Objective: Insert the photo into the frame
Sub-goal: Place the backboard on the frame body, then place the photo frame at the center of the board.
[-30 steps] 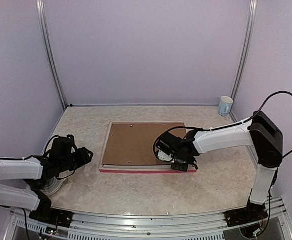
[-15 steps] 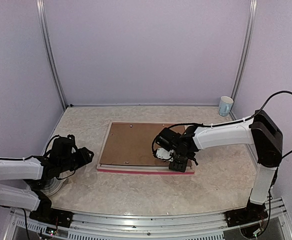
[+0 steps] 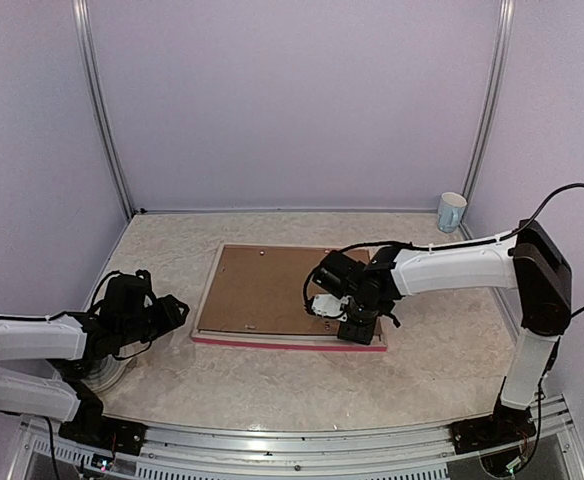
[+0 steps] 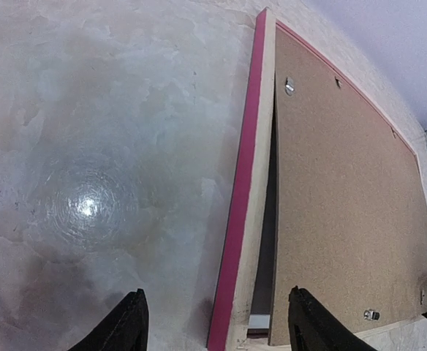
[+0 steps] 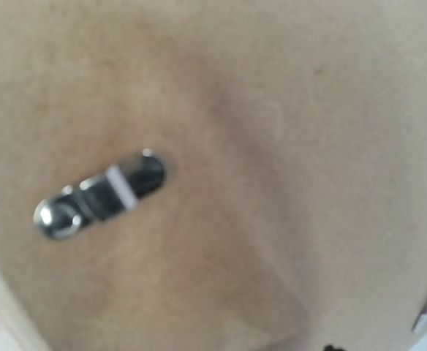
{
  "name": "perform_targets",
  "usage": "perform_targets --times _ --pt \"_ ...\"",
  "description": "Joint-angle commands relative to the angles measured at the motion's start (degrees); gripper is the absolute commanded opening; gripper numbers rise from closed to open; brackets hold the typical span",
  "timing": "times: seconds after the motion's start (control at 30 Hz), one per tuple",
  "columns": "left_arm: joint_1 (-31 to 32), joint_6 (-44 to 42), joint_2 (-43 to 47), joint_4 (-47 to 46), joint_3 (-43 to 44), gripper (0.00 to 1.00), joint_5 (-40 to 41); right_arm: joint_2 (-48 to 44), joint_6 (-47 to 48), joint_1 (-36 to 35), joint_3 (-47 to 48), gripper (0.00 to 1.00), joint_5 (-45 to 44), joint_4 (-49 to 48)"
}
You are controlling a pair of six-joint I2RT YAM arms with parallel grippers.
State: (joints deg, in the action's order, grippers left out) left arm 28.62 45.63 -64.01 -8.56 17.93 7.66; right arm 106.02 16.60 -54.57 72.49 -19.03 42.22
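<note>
The frame [image 3: 272, 339] lies face down on the table, its pink-red edge [image 4: 239, 219] toward the near side, and the brown backing board [image 3: 262, 288] lies in its back. The photo is hidden. My right gripper [image 3: 360, 328] points down at the frame's near right corner, pressed close to the board [image 5: 272, 146]. Its fingers are part open. My left gripper [image 3: 175, 312] hangs just left of the frame. In the left wrist view that gripper [image 4: 217, 325] is open, with the frame's left edge beyond its fingertips and nothing held.
A pale cup [image 3: 452, 211] stands at the back right corner by a metal upright [image 3: 489, 110]. Small metal turn clips [image 4: 289, 86] [image 5: 100, 194] sit on the backing board. A dark gap [image 4: 266, 241] shows between the board and the frame's left rail.
The right gripper has shifted a little left on the near right corner, and the frame with its board has slid and turned slightly leftward. The left arm has not moved.
</note>
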Motion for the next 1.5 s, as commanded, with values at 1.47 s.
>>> perform_targets --times 1.47 --pt "0.66 -7.24 -18.78 0.39 18.78 0.99 1.1 -10.71 -21.36 16.48 -3.68 0.98 3.96 -17.77"
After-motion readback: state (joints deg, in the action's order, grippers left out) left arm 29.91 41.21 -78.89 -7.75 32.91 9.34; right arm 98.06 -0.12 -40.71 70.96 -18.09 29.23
